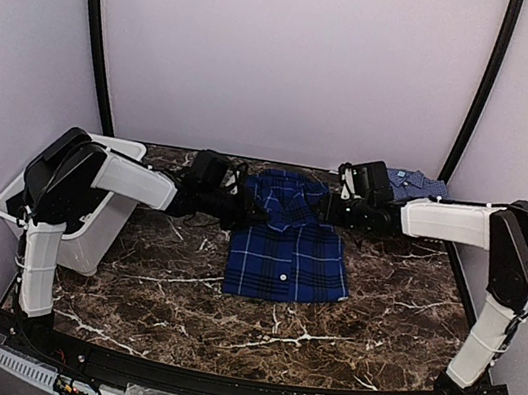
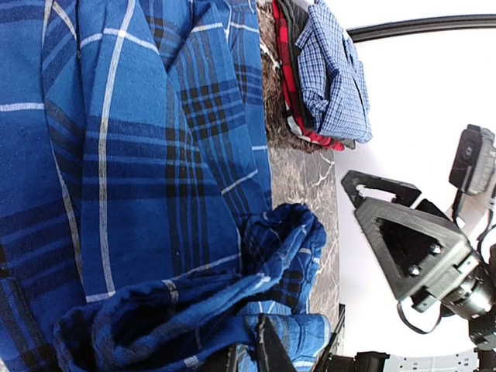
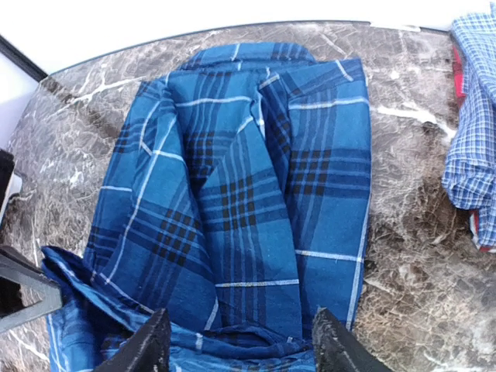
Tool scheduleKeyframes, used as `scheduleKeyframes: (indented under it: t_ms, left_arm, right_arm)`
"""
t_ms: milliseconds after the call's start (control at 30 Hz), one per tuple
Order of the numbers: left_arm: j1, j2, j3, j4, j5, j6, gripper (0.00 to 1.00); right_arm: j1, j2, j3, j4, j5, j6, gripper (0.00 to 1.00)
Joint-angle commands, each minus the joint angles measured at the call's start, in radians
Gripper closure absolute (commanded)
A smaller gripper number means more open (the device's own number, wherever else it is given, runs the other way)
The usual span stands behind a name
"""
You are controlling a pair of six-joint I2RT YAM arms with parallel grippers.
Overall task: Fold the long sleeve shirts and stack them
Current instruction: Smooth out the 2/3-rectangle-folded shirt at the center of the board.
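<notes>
1. Top view. The deep-blue plaid shirt point(image 1: 289, 242) lies flat at the middle of the marble-patterned bench point(image 1: 175, 304), collar end toward the far wall. Both arms reach inward to its sides, short of the far edge. The light-blue check shirt point(image 1: 416, 186) lies at the far right corner of the bench, behind the right arm. A white bin point(image 1: 86, 229) sits at the left edge of the bench, beside the left arm.

2. Left wrist view. The left claw point(image 2: 249, 353) is pressed together on a bunched fold of the deep-blue plaid shirt. The cloth rises in a crumpled ridge to the fingers. Only this view shows the stack clearly. The red shirt point(image 2: 291, 93) lies beneath a dark layer under the light-blue check shirt, its edge showing along the near side. The top view shows only the check shirt there. The stack is apart from the plaid shirt, with bare bench between them.

3. Right wrist view. The right claw point(image 3: 240, 350) is spread, one finger at each side of the frame, with nothing between them. Plaid cloth lies below the fingers; whether they touch it cannot be told. This view shows the plaid shirt folded lengthwise, one panel laid over the other. A finger of the left claw enters at the left edge, with cloth drawn up to it.
</notes>
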Motion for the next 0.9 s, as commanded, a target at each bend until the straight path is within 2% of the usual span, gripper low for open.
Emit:
scheduleKeyframes:
  t_ms: [0,67,133,267,433,567,700,867]
  left_arm:
    - [0.009,0.001,0.034,0.03,-0.035,0.032,0.91]
    - [0.01,0.003,0.034,0.029,-0.039,0.033,0.91]
    - [0.011,0.004,0.033,0.028,-0.041,0.033,0.91]
    - [0.011,-0.002,0.022,0.01,-0.063,0.026,0.91]
    - [0.011,-0.015,-0.003,0.023,-0.1,0.014,0.92]
    - [0.011,-0.016,-0.013,0.04,-0.103,0.007,0.92]
    - [0.011,-0.018,-0.022,0.047,-0.107,0.003,0.92]
    - [0.012,-0.021,-0.031,0.048,-0.123,0.007,0.9]
  right_arm:
    - [-0.003,-0.063,0.023,-0.038,0.017,-0.037,0.37]
    - [-0.003,-0.084,0.009,-0.042,0.004,-0.037,0.38]
    - [0.0,-0.104,-0.018,-0.037,-0.036,-0.031,0.47]
    - [0.016,-0.134,-0.093,-0.01,-0.093,-0.02,0.6]
    - [0.044,-0.074,-0.109,0.0,-0.164,-0.041,0.75]
    - [0.056,0.012,-0.056,0.009,-0.222,-0.075,0.76]
    - [0.057,0.141,0.095,-0.032,-0.277,-0.129,0.75]
    - [0.06,0.272,0.239,-0.049,-0.351,-0.146,0.68]
